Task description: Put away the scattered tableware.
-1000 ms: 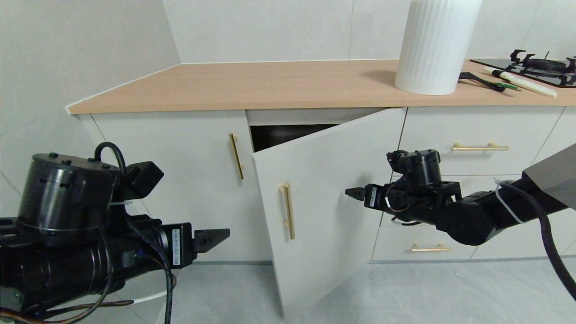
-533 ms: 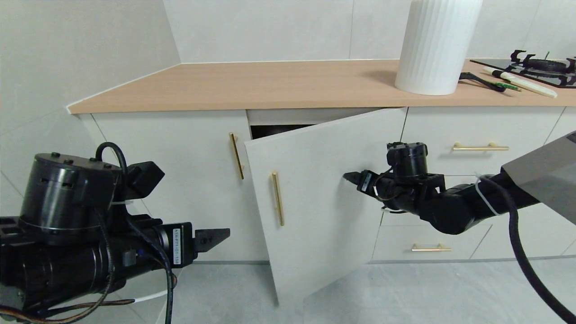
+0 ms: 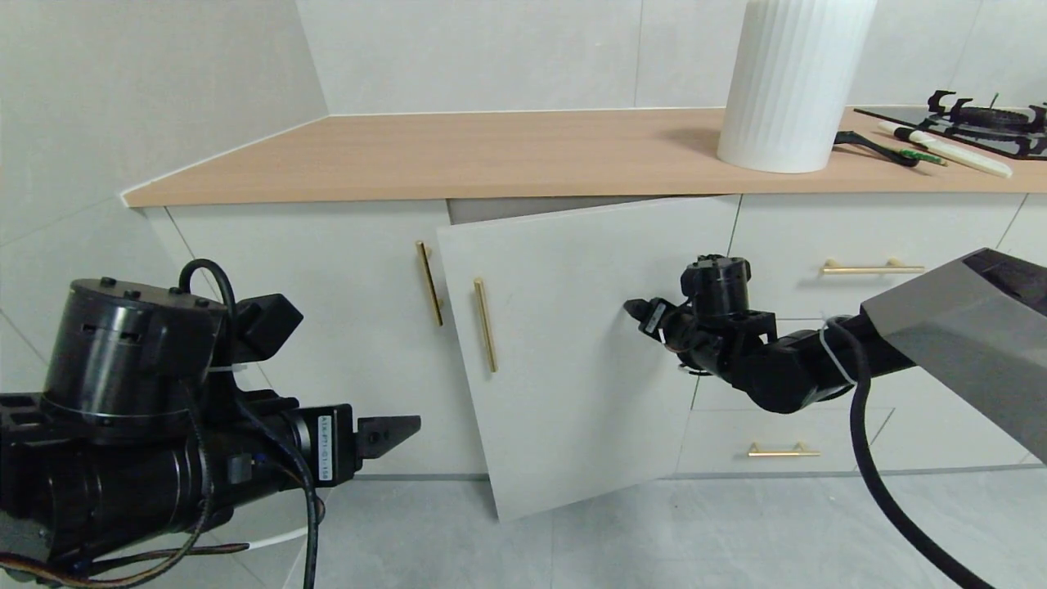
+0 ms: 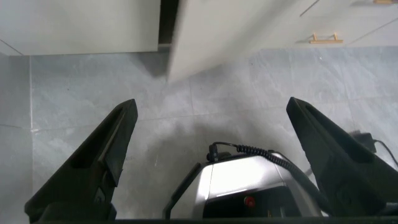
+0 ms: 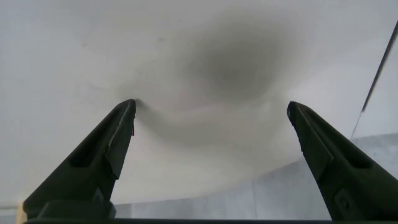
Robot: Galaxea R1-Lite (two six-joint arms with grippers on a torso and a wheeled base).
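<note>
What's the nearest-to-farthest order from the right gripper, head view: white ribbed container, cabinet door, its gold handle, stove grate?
1. cabinet door, at the tips of the right gripper.
2. gold handle, near the door's left edge.
3. white ribbed container, up on the counter.
4. stove grate, counter's far right.

Table (image 3: 458, 151): wood-grain, matt. Cabinet door (image 3: 572, 368): smooth, matt, pale grey. Door handle (image 3: 485, 325): brass-coloured polished metal. Floor (image 3: 654, 532): matt grey tile.
</note>
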